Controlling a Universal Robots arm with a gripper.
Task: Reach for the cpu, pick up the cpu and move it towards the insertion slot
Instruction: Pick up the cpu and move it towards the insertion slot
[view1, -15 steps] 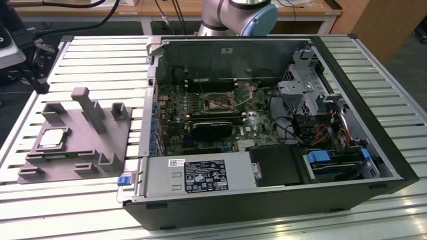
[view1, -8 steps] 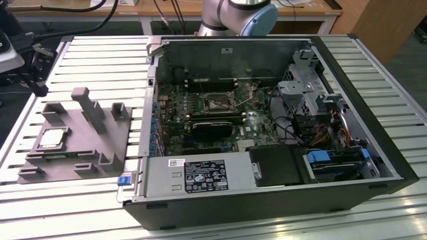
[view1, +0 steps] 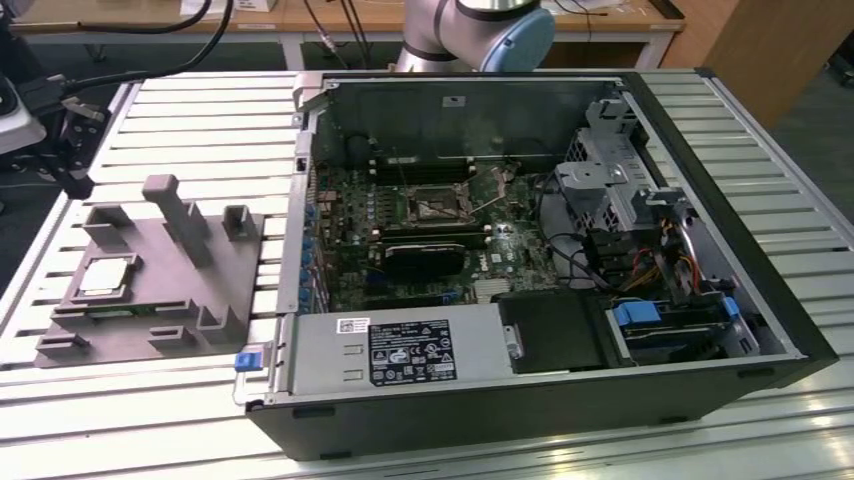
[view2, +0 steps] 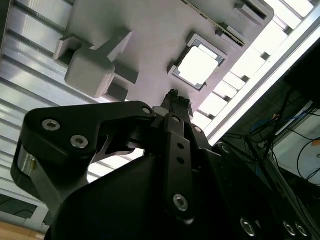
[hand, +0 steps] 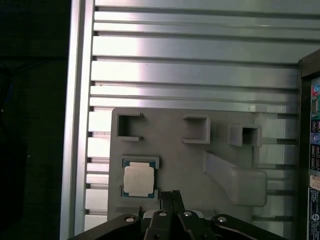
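The cpu (hand: 139, 180) is lying flat, with its pale metal top upward, in a shallow pocket of the grey holder (hand: 185, 165). I am judging it to be light, thin and stiff, so it is not going to bend or sag when lifted. The metal top is looking smooth and probably slippery. The darker rim around it, and the hidden underside, are most likely the delicate parts. The best hold is therefore on two opposite edges, with gentle pressure and the chip kept level. Raised lips of the holder are standing along two opposite sides of the pocket. The other two sides are looking more open, and I think these are giving the better access.

In both wrist views the gripper (hand: 171, 193) is hanging above the holder, apart from it. Its tip is pointing just beside the chip and is not touching it. The fingers (view2: 174, 100) are sitting close together with nothing between them, too narrow to go around the chip as they are.

In the exterior view the holder is resting on the slatted metal surface (view1: 174, 400) at the exterior view's left, outside the open computer case (view1: 534, 410). The insertion slot (view1: 434, 205) is lying inside this case on the green board, well apart from the chip, with the case wall standing between them.
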